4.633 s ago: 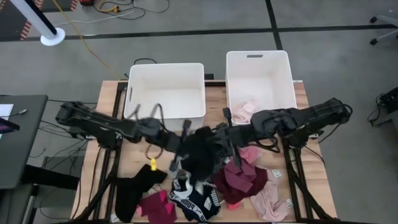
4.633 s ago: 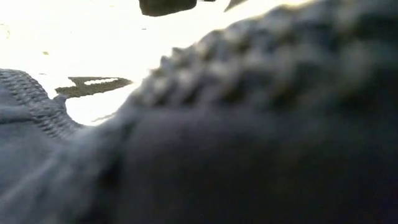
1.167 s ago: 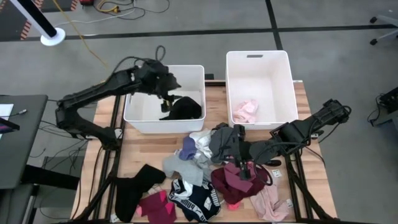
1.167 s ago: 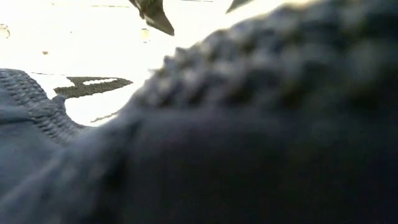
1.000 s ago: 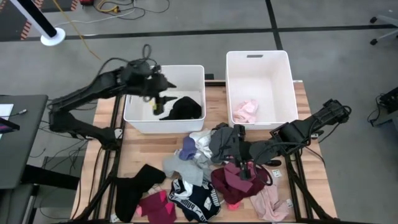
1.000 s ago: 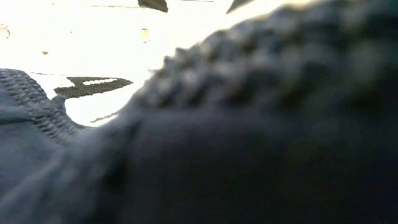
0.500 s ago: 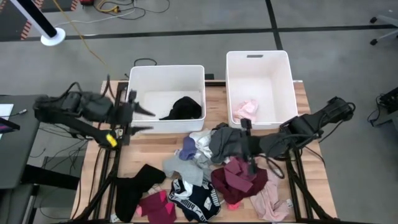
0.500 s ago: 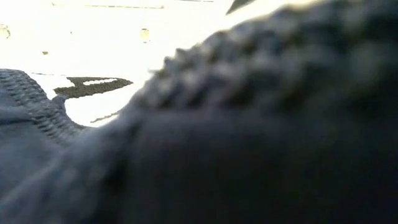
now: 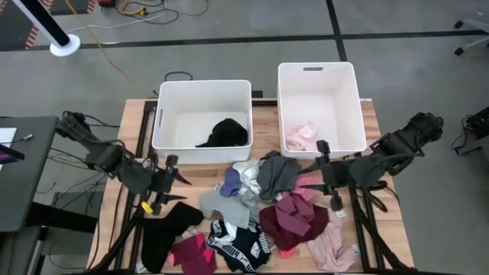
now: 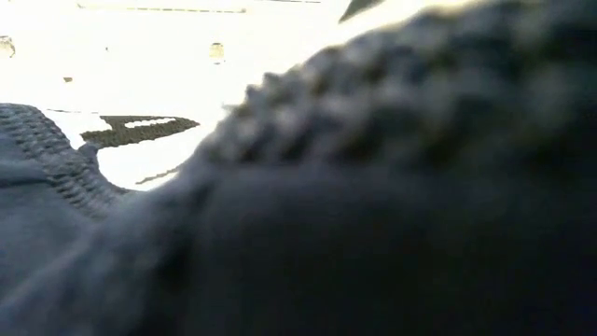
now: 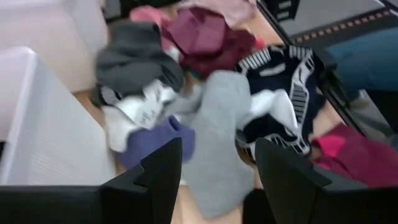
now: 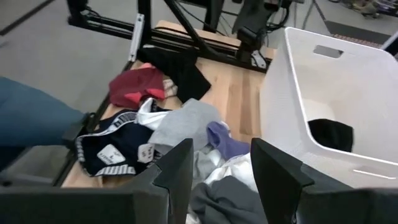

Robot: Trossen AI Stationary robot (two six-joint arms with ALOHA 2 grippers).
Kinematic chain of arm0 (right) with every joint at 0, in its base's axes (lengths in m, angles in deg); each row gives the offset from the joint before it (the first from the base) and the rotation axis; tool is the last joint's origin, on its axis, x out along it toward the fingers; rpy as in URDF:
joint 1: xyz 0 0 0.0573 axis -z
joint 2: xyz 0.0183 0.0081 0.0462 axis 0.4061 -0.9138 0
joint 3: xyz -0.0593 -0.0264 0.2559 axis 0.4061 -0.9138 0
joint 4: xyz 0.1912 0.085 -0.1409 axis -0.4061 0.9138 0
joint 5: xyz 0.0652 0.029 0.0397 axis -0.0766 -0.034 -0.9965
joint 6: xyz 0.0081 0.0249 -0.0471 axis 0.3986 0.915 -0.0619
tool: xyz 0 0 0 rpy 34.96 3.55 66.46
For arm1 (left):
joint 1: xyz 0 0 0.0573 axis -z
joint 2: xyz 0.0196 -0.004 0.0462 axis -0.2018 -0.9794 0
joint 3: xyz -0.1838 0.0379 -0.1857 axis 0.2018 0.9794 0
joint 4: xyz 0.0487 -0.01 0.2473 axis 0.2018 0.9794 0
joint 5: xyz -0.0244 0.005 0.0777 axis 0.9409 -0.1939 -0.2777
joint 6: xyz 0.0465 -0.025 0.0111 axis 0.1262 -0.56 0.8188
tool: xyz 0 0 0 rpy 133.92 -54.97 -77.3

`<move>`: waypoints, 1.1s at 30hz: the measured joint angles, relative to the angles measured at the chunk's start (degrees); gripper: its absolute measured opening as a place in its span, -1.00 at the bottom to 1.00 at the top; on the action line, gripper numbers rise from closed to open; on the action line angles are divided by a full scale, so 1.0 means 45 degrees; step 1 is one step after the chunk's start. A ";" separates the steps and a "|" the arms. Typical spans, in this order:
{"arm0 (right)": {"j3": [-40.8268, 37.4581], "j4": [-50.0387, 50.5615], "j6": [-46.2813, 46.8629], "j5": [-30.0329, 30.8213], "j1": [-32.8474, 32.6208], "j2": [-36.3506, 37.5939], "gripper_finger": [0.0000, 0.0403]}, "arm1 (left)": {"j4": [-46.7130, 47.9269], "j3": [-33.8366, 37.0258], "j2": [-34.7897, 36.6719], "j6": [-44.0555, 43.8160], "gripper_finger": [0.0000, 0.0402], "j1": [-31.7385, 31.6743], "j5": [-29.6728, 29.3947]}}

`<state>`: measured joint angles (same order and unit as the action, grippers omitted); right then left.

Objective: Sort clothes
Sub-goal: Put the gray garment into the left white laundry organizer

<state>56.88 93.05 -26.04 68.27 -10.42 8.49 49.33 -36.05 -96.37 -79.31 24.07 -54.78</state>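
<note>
The clothes lie in a loose pile on the wooden table (image 9: 359,114): a grey one (image 9: 279,174), a maroon one (image 9: 294,215), a navy-and-white one (image 9: 241,243), a black one (image 9: 164,229), a light grey one (image 11: 214,134) and pink ones. One black garment (image 9: 225,134) lies in the left bin (image 9: 172,134) and a pink one (image 9: 300,137) in the right bin (image 9: 319,76). My left gripper (image 9: 177,183) hangs open at the pile's left side, and my right gripper (image 9: 328,177) hangs open at its right side. Neither holds anything.
Both white bins stand side by side along the table's far edge. Dark knitted cloth (image 10: 373,187) lies right against the low camera and blocks most of that view. A person's blue-clad leg (image 12: 31,118) shows beside the table's near edge.
My left gripper has swung from over the left bin toward the table's left and near side and come down, turning until it faces the pile. My right gripper has drawn back from over the middle of the pile toward the right edge and sunk a little. A black garment has gone into the left bin.
</note>
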 joint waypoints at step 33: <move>-0.6321 -0.4398 0.1777 -0.0063 -0.0140 0.2338 -0.13 | -0.8951 0.5897 -0.0887 -0.1062 -0.02 0.0207 0.1105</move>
<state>28.43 73.26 -18.05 67.99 -11.05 19.01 9.05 -9.52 -100.36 -84.09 25.00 -49.81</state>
